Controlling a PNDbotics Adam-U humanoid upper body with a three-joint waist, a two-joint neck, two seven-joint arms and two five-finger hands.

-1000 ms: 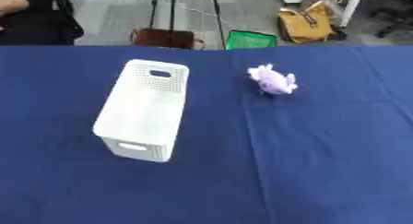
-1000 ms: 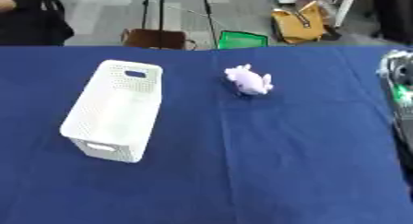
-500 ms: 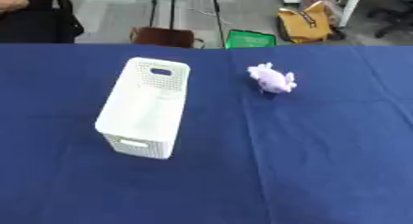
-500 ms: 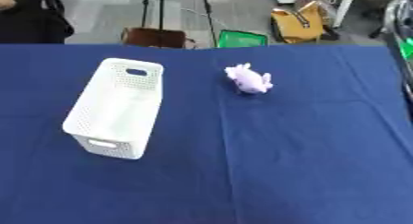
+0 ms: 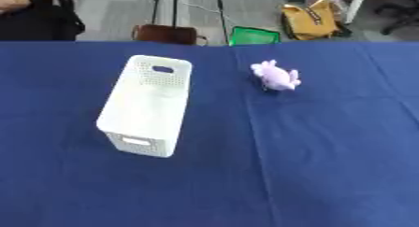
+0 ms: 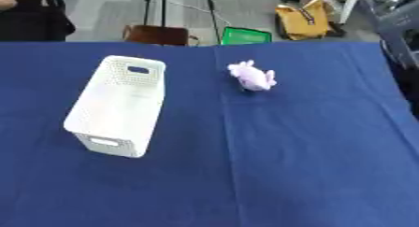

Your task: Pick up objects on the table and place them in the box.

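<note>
white perforated plastic box (image 5: 146, 104): upright, open top, handle slots in end walls, left of centre, long axis running near-to-far | small lilac plush toy (image 5: 276, 75): upper right of centre, well apart from box

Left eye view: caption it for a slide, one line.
White perforated box and small purple plush toy apart on a blue-covered table, no robot hand in view.

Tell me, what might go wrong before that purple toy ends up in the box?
The toy is small, soft and lumpy, so a hand might fumble it or knock it away. The box is narrow, so a drop could hit its rim and bounce out. It looks light, so a bump might shift it.
</note>
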